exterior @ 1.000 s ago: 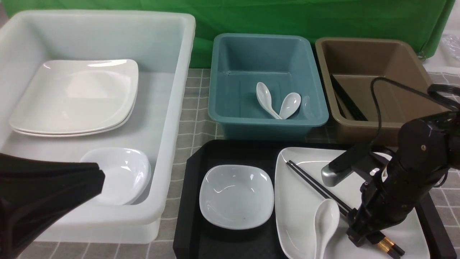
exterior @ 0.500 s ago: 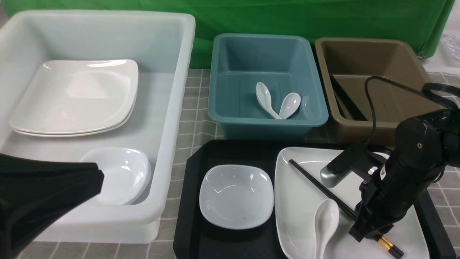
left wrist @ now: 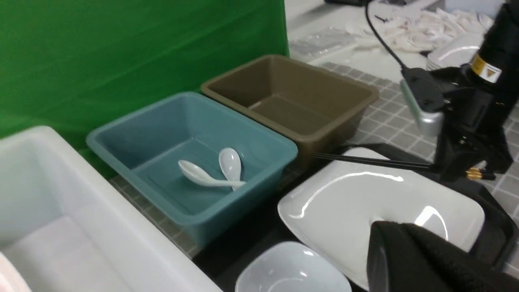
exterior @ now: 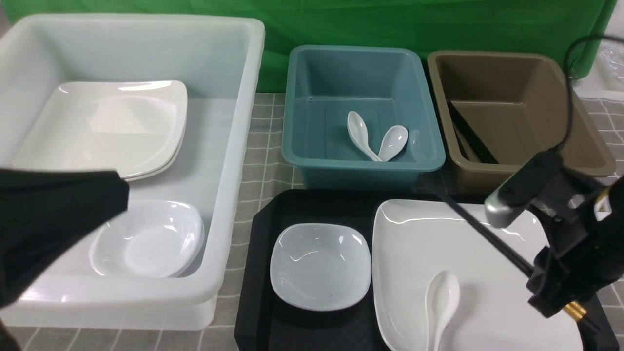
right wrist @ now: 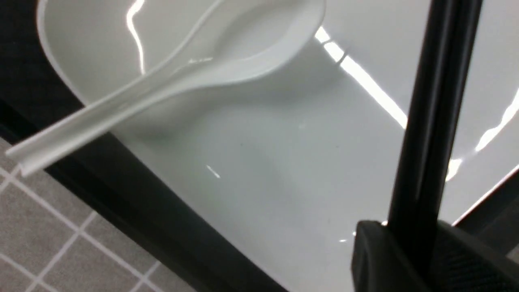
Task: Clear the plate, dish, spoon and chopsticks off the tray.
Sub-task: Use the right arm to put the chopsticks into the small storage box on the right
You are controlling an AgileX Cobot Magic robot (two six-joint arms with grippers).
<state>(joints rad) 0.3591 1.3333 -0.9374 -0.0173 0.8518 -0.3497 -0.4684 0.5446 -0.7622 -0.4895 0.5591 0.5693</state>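
Observation:
The black tray [exterior: 258,273] holds the small dish [exterior: 319,265] on its left and the big white plate [exterior: 414,243] on its right. The spoon [exterior: 441,297] lies on the plate's near part, bowl pointing away. My right gripper [exterior: 555,287] is shut on the black chopsticks [exterior: 487,239] near their gold-banded ends and holds them slanted above the plate's right side. The wrist view shows the chopsticks [right wrist: 429,121] clamped between the pads, with the spoon [right wrist: 227,61] below. My left gripper [exterior: 122,192] is shut and empty, hovering over the white tub.
A white tub [exterior: 229,146] at left holds stacked plates and small dishes. A teal tub [exterior: 351,73] behind the tray contains two spoons. A brown tub [exterior: 487,73] at back right has black chopsticks [exterior: 470,139] inside. A grey checked cloth covers the table.
My right gripper has closed on the chopsticks, lifted them off the plate and carried them up and to the right. My left gripper has risen a little.

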